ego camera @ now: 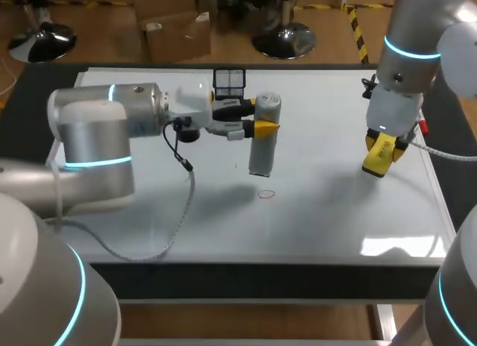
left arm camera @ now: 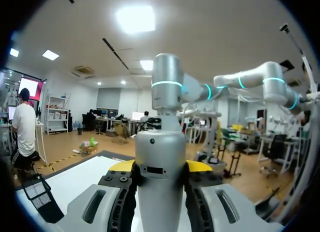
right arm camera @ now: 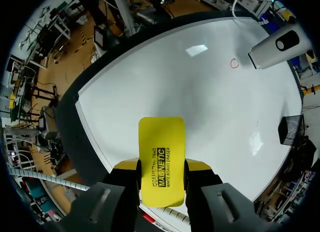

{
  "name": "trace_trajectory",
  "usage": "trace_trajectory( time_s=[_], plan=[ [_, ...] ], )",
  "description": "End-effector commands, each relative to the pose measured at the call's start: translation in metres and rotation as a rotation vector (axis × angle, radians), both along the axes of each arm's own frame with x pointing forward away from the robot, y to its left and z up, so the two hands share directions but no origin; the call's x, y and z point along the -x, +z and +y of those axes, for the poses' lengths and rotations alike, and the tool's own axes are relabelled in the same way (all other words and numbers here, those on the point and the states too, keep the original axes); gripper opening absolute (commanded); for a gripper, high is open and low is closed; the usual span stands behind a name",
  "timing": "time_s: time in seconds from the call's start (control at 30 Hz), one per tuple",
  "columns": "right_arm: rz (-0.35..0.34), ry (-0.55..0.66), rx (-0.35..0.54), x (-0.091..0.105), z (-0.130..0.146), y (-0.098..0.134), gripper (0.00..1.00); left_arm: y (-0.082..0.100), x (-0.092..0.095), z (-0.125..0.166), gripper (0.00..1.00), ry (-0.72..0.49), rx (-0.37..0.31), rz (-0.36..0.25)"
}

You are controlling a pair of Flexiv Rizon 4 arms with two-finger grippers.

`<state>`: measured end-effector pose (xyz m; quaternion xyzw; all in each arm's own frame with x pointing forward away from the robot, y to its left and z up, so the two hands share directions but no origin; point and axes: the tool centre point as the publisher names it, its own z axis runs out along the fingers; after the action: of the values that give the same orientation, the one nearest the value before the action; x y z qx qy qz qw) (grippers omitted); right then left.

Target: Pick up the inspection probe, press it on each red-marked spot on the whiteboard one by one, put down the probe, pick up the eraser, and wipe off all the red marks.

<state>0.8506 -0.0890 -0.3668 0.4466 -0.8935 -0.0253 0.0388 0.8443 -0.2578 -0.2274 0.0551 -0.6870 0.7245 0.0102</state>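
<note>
The left gripper (ego camera: 262,115) grips the probe (ego camera: 262,156) upright, tip near the red ring (ego camera: 267,194) on the whiteboard (ego camera: 328,219) but not on it; I'd centre it first, then press straight down. The right gripper (right arm camera: 161,187) holds the eraser (right arm camera: 161,152), well apart

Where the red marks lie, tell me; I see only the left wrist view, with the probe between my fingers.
Observer: One red mark shows on the whiteboard, a small ring on the robot's side of the probe.
Operator: State whether the probe stands on it.
Observer: No. In the head and right wrist views, the lower end of the probe, held by the left gripper, is apart from the mark.
Operator: Now report the right arm.
Observer: The right gripper is shut on the yellow eraser, over the board's right part.
</note>
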Motion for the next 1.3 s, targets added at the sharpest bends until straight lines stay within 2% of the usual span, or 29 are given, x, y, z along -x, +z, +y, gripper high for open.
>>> trace_trajectory(
  time_s=[0.03, 0.3, 0.57, 1.03, 1.3],
  plan=[
    [-0.001, 0.002, 0.002, 0.000, -0.001, 0.000, 0.00, -0.005, 0.005, -0.003, 0.00, 0.047, 0.008, -0.003],
    [-0.001, 0.002, 0.002, 0.000, -0.001, 0.000, 0.00, -0.023, 0.005, -0.003, 0.00, 0.031, 0.038, 0.002],
    [-0.001, 0.002, 0.002, 0.000, -0.001, 0.000, 0.00, -0.036, 0.003, 0.000, 0.00, 0.011, 0.038, -0.003],
    [-0.001, 0.002, 0.002, 0.000, -0.001, 0.000, 0.00, -0.044, 0.008, 0.002, 0.00, 0.052, 0.044, -0.001],
    [-0.001, 0.002, 0.002, 0.000, -0.001, 0.000, 0.00, -0.044, 0.016, 0.004, 0.00, 0.044, 0.058, -0.021]
  ],
)
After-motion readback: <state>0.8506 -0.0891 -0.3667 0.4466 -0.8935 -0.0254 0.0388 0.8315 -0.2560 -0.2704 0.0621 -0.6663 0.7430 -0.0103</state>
